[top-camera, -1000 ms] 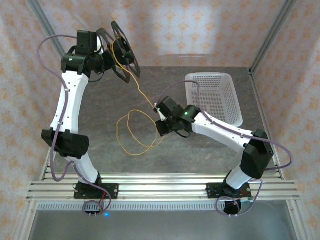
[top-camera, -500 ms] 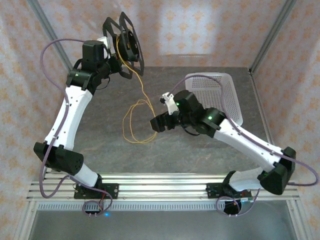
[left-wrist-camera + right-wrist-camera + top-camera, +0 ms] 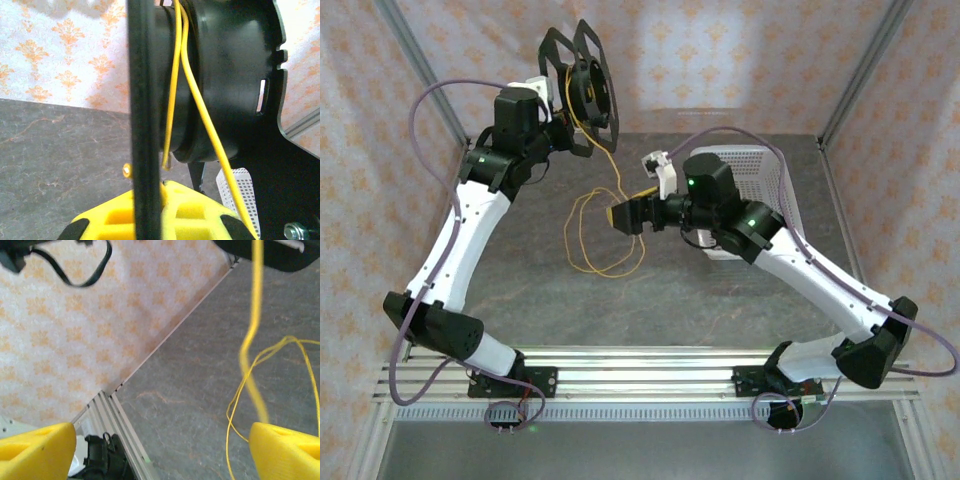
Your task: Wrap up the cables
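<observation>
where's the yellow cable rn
Top view: the cable runs down from the spool at the top just left of centre to loose loops over the table, just left of the right claw.

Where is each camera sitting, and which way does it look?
Top external: above and behind the arms, looking down on the table; both arms show, the left claw gripping the black spool, the right claw open.
Left wrist: on the left wrist, looking along its yellow fingers at the spool carrying yellow cable.
Right wrist: on the right wrist, looking between its spread fingers at table and wall.
Shared: both wrist views catch the yellow cable.
</observation>
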Available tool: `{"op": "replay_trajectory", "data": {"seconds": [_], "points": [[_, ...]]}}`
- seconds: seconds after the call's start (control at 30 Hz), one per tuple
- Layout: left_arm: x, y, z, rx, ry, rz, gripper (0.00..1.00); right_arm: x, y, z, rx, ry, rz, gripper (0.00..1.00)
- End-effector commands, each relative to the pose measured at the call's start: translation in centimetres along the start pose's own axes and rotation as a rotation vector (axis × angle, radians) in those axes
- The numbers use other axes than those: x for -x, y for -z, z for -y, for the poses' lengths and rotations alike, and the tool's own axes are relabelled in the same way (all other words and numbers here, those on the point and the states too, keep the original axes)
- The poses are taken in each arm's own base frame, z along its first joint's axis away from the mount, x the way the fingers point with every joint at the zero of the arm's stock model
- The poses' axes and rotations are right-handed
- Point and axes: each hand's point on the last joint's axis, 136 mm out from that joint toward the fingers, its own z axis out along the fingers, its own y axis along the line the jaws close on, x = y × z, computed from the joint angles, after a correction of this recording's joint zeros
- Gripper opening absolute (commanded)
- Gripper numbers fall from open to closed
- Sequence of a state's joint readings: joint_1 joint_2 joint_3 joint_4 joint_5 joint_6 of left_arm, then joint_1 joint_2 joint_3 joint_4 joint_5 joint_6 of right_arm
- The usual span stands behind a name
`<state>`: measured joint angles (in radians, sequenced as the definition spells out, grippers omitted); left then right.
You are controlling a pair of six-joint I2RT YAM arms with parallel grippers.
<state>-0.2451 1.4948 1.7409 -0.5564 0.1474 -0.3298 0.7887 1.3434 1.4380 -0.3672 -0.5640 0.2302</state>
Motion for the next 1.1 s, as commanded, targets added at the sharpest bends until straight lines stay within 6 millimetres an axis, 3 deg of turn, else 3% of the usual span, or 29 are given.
{"op": "replay_trajectory", "data": {"seconds": [0.0,0.17,0.33,0.6,0.7,0.93,1.03,1.07], "points": [[3.4,3.2,1.3,-0.039,-0.015,0.145,0.0,2.1,0.4,1.1,-0.075,-0.036,0.057,0.87],[3.2,3.7,1.2,-0.035,0.001,0.132,0.0,1.6,0.9,3.1,-0.089,-0.104,0.045,0.82],[3.1,4.0,1.3,-0.03,0.028,0.103,0.0,-2.2,0.1,2.0,0.05,-0.116,-0.046,0.8],[3.0,4.1,1.8,-0.042,0.07,0.049,0.0,-7.6,-1.8,4.2,0.063,-0.163,-0.152,0.65],[3.1,4.1,2.1,-0.052,0.082,0.037,0.0,-8.3,-2.1,4.5,0.058,-0.167,-0.163,0.57],[3.3,4.2,2.6,-0.064,0.105,0.006,0.0,-8.9,-2.7,4.5,0.062,-0.162,-0.17,0.54],[3.2,4.2,2.7,-0.065,0.113,-0.006,0.0,-8.9,-2.9,4.6,0.057,-0.158,-0.173,0.43],[3.2,4.2,2.8,-0.067,0.117,-0.009,0.0,-9.0,-3.0,4.7,0.051,-0.157,-0.173,0.33]]}}
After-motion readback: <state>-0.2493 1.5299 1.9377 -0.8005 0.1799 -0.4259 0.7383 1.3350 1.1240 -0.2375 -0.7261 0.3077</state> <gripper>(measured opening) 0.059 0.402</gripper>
